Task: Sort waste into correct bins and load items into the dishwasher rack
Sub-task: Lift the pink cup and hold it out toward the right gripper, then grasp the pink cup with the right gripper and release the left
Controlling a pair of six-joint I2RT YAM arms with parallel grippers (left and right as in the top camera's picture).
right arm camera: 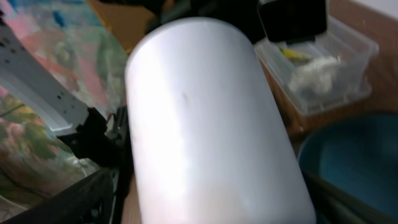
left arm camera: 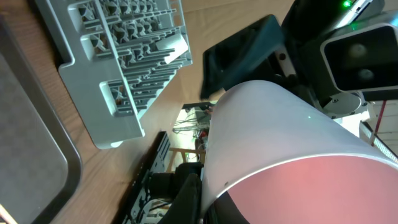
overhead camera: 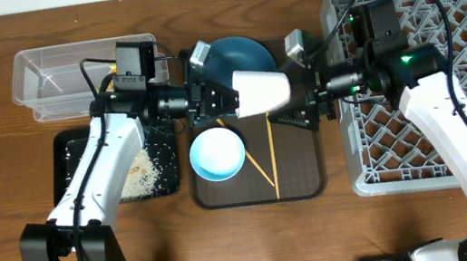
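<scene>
Left arm [overhead camera: 105,162] and right arm [overhead camera: 453,127] angled inward, left gripper [overhead camera: 218,97] clamped tight, right gripper [overhead camera: 310,100] jaws spread wide.

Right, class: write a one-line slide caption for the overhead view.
Left gripper holds a white cup sideways above the brown tray, base toward the right gripper.

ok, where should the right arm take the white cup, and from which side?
By its free end, the one pointing at the rack, coming from the rack side. The white cup lies level in the air, and the left gripper is shut on its other end, so only that end is bare. The right gripper's open fingers should straddle the round wall.
</scene>
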